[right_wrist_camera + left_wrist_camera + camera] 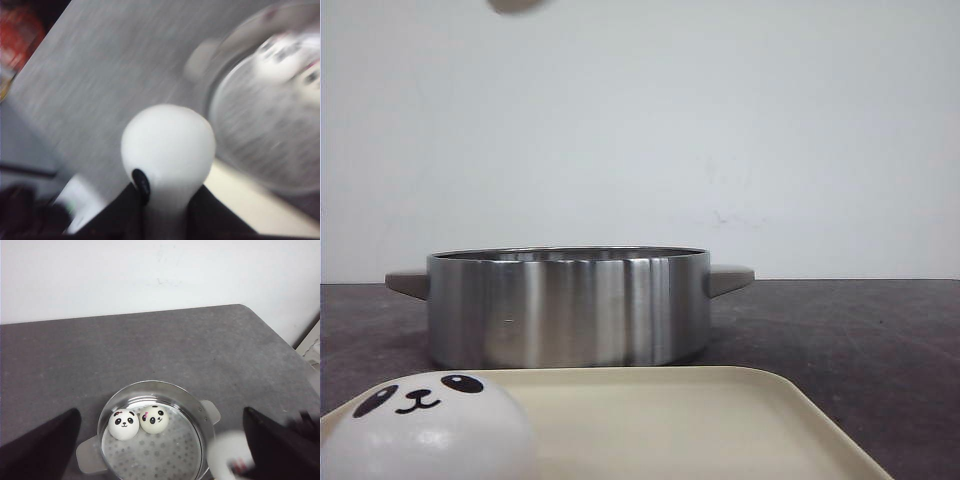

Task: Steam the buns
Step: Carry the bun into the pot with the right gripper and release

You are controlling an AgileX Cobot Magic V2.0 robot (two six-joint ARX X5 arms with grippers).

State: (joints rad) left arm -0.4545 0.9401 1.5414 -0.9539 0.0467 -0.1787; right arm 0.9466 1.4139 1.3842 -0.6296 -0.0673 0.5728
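**A:** How do you reckon these buns will handle?

**B:** Soft and light, I'd judge. The bun (167,145) in the right gripper (165,200) is pinched narrow at its base where the dark fingers close on it, while the dome above stays round. So it squashes easily. A gentle hold low on the sides looks right, with the painted face kept clear of the pads. The skin looks smooth, so it could slip if held too loosely.

**B:** That picture is blurred, mind you, so I can't vouch for fine detail.

**A:** And the left gripper (160,460)?

**B:** Its jaws stand wide apart with nothing between them, hovering above the steamer pot (155,390).

**A:** How many buns do you count?

**B:** Four. Two panda buns sit side by side, touching, on the perforated floor of the pot: one (123,424) and its neighbour (154,419). One is in the right gripper's hold, near the pot's rim. One more (420,425) rests on the cream tray (720,420) in front of the pot.

**A:** Pots and trays?

**B:** One steel pot with two grey handles, one tray, both on the dark grey table (150,340).
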